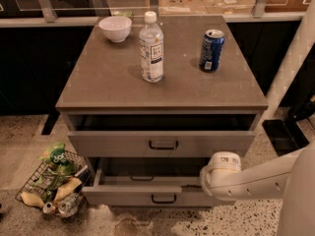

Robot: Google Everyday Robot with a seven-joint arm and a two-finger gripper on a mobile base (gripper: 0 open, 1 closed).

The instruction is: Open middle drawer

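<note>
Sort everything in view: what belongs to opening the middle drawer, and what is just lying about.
Job: middle drawer; tool at its right end.
Lying about: bowl, bottle, can, basket on the floor, top drawer.

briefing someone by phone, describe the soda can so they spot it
Start at the grey cabinet top, above the gripper, which sits low at the cabinet's front right. The can stands back right: short, blue, silver-topped, unlike the taller clear water bottle and the white bowl to its left.
</note>
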